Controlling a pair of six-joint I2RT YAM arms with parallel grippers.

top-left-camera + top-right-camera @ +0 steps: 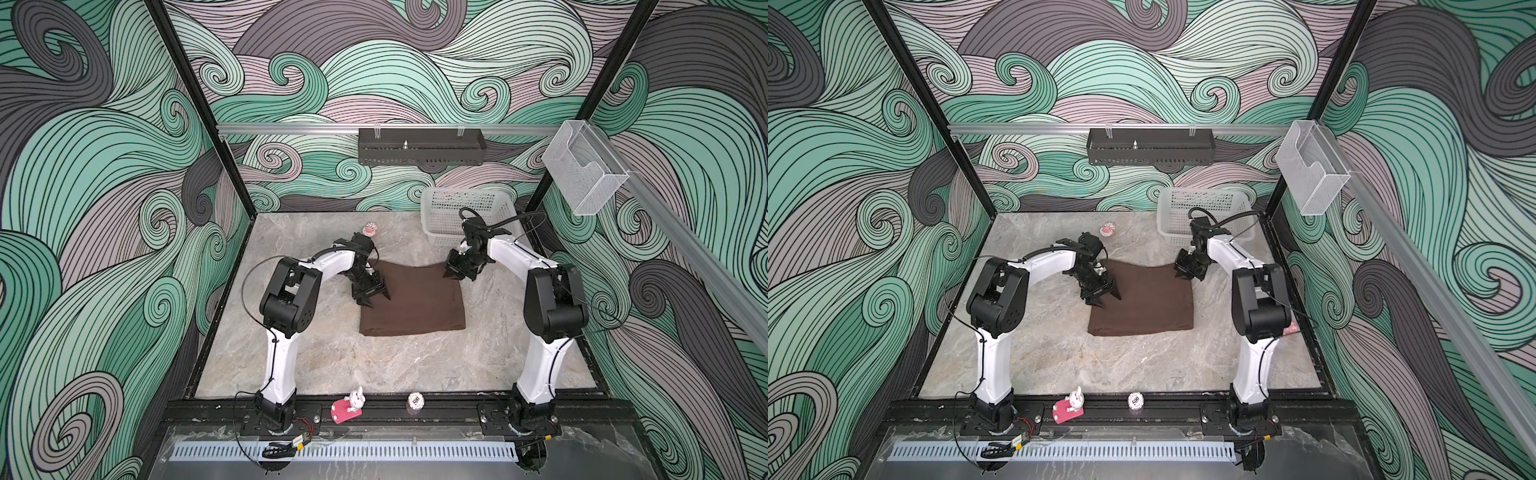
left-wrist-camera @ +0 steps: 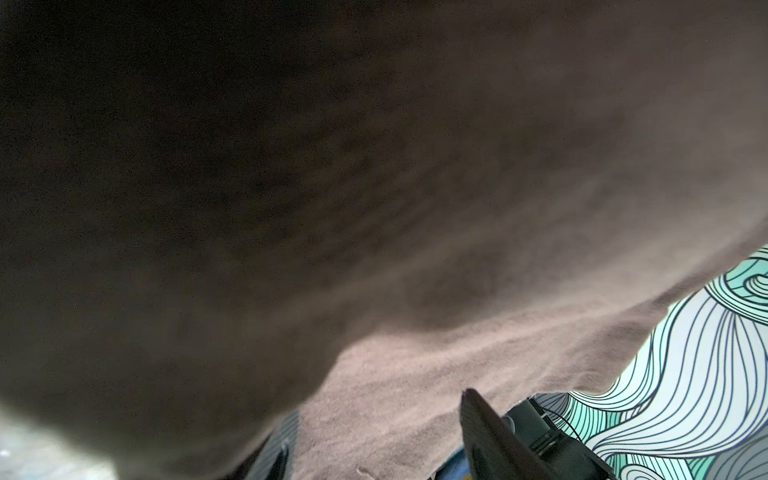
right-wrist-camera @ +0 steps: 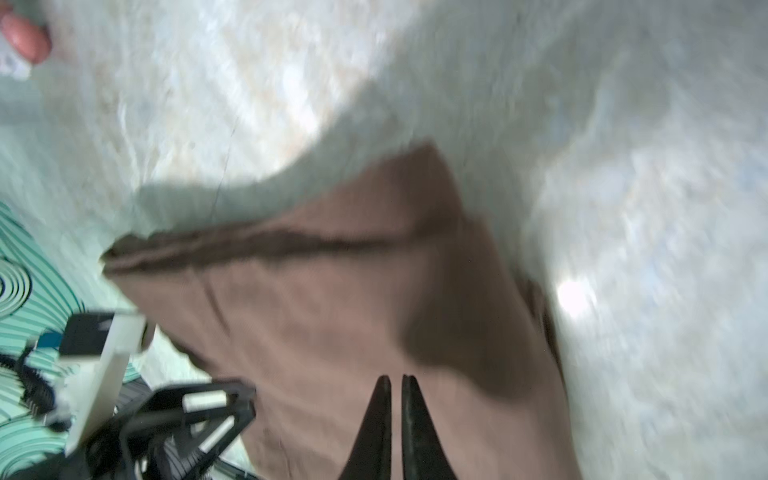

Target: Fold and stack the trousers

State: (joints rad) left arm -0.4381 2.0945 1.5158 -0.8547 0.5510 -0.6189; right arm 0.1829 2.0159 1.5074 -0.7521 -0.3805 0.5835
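Flanking one folded trousers (image 1: pixel 415 301): two tools (image 1: pixel 378 302) (image 1: pixel 451 275)

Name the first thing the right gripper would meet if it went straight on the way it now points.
Most likely the trousers: the right gripper, jaws shut, aims at the brown cloth by its far right corner. How much gap remains is hard to judge.
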